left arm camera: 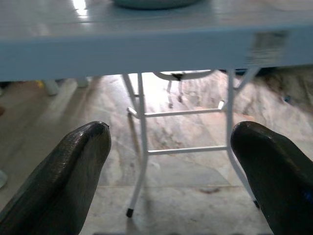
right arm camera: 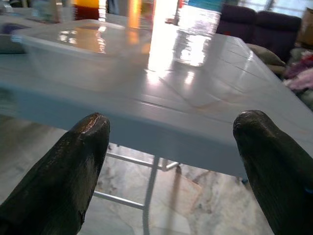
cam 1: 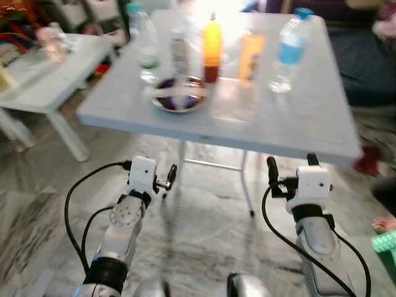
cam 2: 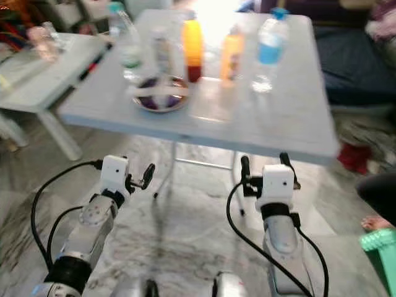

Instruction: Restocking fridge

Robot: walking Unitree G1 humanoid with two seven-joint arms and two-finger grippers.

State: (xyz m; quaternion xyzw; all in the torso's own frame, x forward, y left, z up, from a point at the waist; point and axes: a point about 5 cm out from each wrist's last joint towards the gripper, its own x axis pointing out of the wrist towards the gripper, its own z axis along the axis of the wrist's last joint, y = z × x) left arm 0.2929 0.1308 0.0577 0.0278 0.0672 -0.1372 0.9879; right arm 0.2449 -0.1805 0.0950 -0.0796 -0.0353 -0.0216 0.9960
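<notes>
I've got the rig moving in front of the pale blue-grey folding worktop (cam 1: pixel 297 117), close enough to reach but both arms held around table-top height short of its near edge, I'd guess to stay clear of the edge until I pick a target. The stock sits bunched toward 12 o'clock on the near half, probably staged there for carrying to the fridge.

My count: two clear plastic water bottles, one blue-labelled at 1 o'clock (cam 1: pixel 289 49) and one green-labelled at 11 (cam 1: pixel 143 43); one tall orange sauce bottle (cam 1: pixel 212 46); one orange carton-like pack (cam 1: pixel 252 57); one blurry grey can or jar (cam 1: pixel 179 54); one round dark plate (cam 1: pixel 179 96); one clear plastic tub (right arm camera: pixel 83 46).

Left hand (cam 1: pixel 168 178) and right hand (cam 1: pixel 291 166) are both spread wide, holding nothing.
</notes>
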